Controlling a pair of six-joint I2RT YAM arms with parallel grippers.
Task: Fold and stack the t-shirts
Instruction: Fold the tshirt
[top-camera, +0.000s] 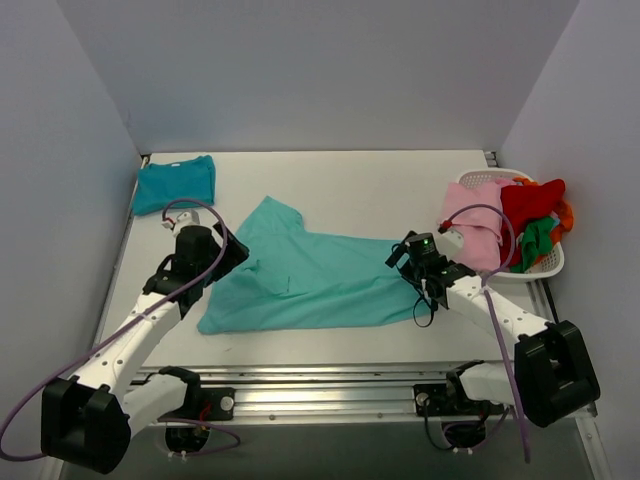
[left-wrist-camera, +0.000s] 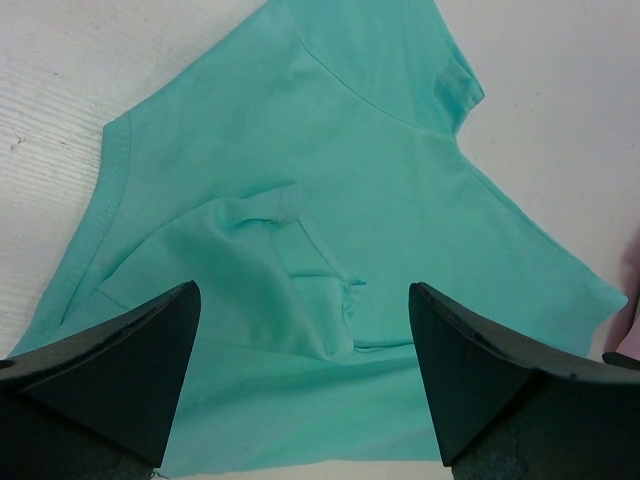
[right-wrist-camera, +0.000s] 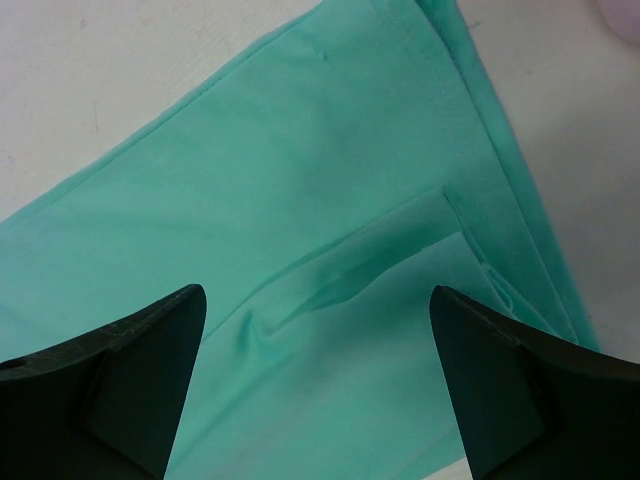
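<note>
while 1 teal-blue cotton tee (top-camera: 175, 184) sits folded, the light turquoise short-sleeved tee (top-camera: 310, 280) lies partly folded; left tool (left-wrist-camera: 305, 300) and right tool (right-wrist-camera: 318, 300) hover wide open, empty.

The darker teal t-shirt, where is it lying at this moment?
In the top view, the darker teal t-shirt lies folded in the far left corner of the table, apart from the light turquoise t-shirt lying in the middle.

No writing, label, brand, number or sign can be read on anything in view.
</note>
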